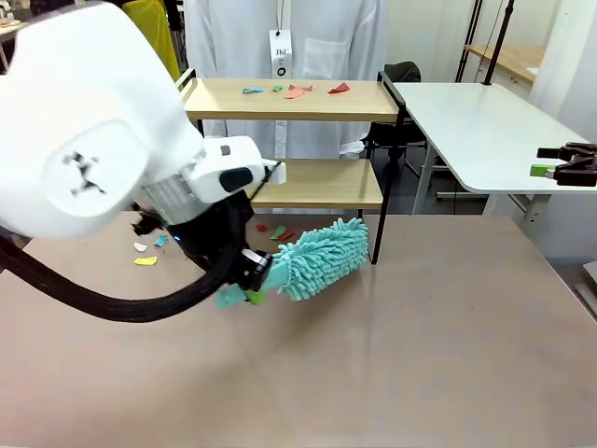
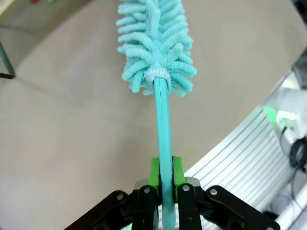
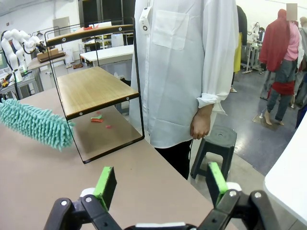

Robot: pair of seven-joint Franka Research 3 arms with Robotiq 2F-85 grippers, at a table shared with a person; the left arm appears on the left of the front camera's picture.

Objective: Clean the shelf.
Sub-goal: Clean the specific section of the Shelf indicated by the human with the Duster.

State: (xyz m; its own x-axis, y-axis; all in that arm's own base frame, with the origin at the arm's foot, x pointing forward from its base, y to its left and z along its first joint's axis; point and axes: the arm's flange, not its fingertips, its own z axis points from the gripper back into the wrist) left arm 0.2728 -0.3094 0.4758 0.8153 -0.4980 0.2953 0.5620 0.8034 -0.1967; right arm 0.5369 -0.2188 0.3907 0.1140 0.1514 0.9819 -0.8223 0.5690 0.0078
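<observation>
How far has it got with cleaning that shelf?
Partway, seemingly. On the shelf, the lower board looks clear, with paper scraps lying on the table below it. The left gripper clamps a teal duster, its head low beside the shelf. The right gripper hangs open. Left: coloured scraps on the top board.

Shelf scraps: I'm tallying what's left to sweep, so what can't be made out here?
- Front view: the left arm hides the shelf's lower-left end.
- Front view: top-board scraps are too small to count surely.
- Right wrist view: top board seen edge-on, its surface hidden.
- Left wrist view: duster handle end cut off by the bottom edge.
</observation>
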